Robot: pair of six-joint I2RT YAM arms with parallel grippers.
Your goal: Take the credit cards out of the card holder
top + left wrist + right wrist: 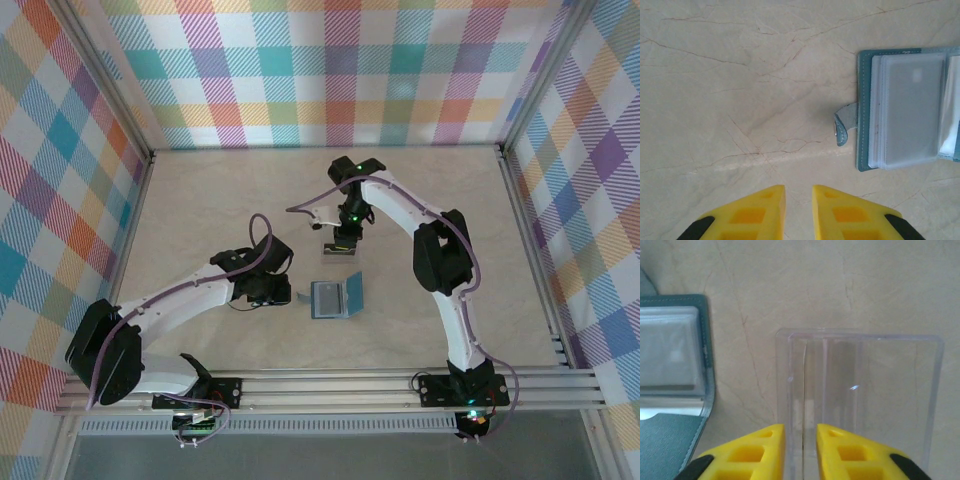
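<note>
Yellow fingertips of the right end effector (800,429) stand a little apart at the near edge of the right wrist view. A thin dark line runs up between them, judged to be a credit card (804,390) seen edge-on, and neither pad visibly presses it, so this end effector reads as released. Just beyond, the card seems to stand inside a clear box (860,385) resting on the marbled surface (790,280).

The step in hand looks like leaving a card in that box. To do it well, the arm should lift straight up with its fingers apart, so that neither pad drags the card out or tips the light box.

Left of those fingertips lies the card holder (675,360), open and flat, near the box but apart from it.

The left end effector (798,189) is narrowly parted and grasps nothing. The holder lies ahead and to its right, well apart, with its side tab (844,122) curling towards the fingers. Whether the clear sleeves hold more cards cannot be told. If they do, a pinch on one exposed card edge while the other arm steadies the cover seems the safest pull.
</note>
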